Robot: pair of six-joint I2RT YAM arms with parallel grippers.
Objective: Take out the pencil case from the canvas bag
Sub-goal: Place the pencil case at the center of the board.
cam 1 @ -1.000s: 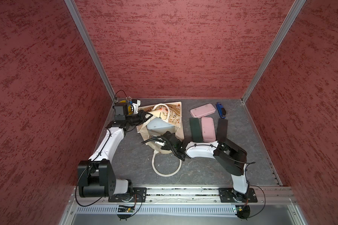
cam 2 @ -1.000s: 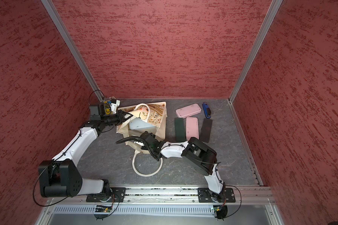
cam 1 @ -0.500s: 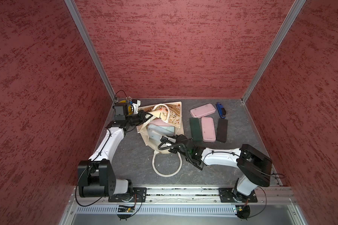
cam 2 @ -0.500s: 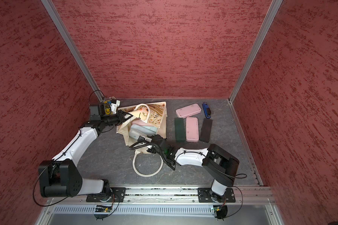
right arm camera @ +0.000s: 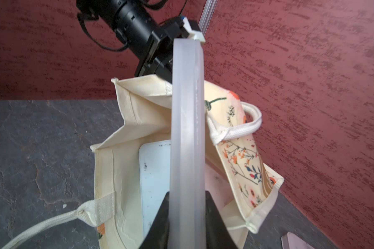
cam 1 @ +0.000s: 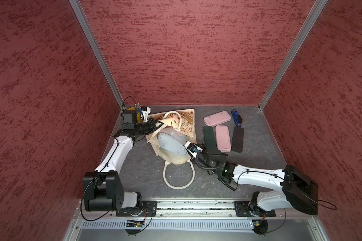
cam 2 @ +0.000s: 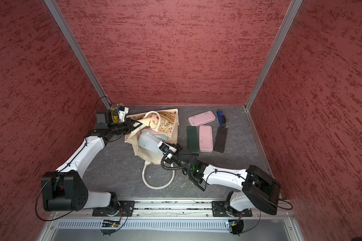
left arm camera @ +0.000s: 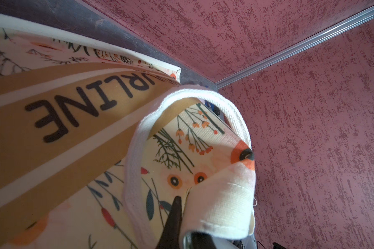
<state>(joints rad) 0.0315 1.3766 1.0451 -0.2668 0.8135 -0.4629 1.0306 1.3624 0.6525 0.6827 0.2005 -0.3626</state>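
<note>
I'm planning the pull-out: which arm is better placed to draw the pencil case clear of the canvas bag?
Right. The right pincer is shut on the edge of the pencil case at the mouth of the canvas bag. The left pincer is pinching the bag's rim, holding it open.

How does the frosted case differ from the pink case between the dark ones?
The frosted case is translucent; the pink case opaque. The frosted case is held by the right gripper at the canvas bag's mouth; the pink case lies flat on the table, untouched. Both are rounded rectangles.
</note>
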